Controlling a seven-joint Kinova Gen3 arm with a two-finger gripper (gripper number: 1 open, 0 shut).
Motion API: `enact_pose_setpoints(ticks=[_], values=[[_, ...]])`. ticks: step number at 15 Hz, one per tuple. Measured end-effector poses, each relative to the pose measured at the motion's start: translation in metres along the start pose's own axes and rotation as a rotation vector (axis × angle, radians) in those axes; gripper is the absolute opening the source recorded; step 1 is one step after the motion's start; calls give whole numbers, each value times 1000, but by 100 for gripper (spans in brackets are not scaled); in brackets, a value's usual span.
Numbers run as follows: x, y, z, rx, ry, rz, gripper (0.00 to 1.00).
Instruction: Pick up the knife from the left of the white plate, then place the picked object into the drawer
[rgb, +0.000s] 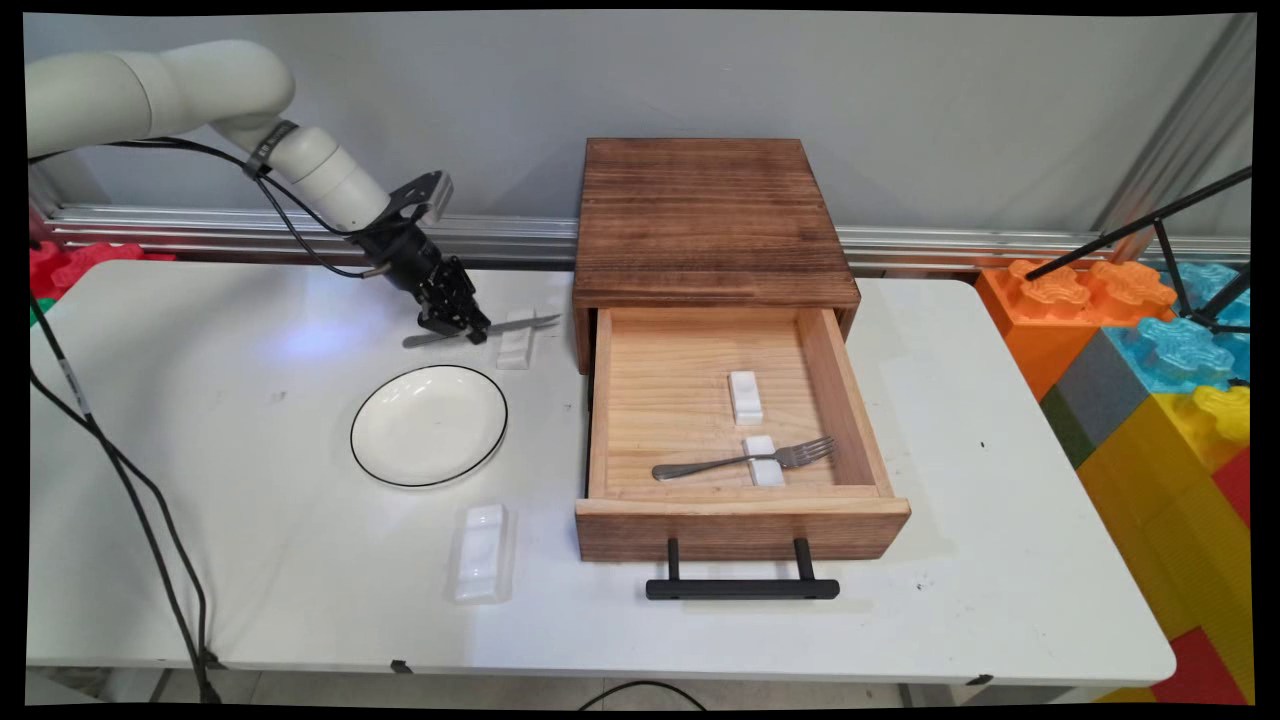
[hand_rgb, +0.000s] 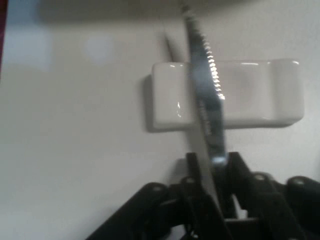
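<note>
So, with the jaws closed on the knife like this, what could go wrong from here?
1. The gripper holds the knife partway along, with its blade lying across the white rest. A sideways move could drag or tip that rest.
2. The jaws pinch the thin metal edge-on in the hand view, so the knife may pivot or slip.
3. The plate lies close by; a dropped knife could strike it.

Robot lab, probably a test cell: white table (rgb: 300, 600) against bare wall, aluminium rail (rgb: 1000, 243) at 12 o'clock, giant coloured building blocks (rgb: 1150, 370) at 3 o'clock, tripod leg (rgb: 1140, 225).
</note>
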Motion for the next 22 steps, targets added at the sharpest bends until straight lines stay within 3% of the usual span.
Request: enact_pose_setpoints(ticks=[13, 22], values=[[0, 4, -10, 5, 2, 24, 0], [4, 14, -60, 30, 37, 45, 0]])
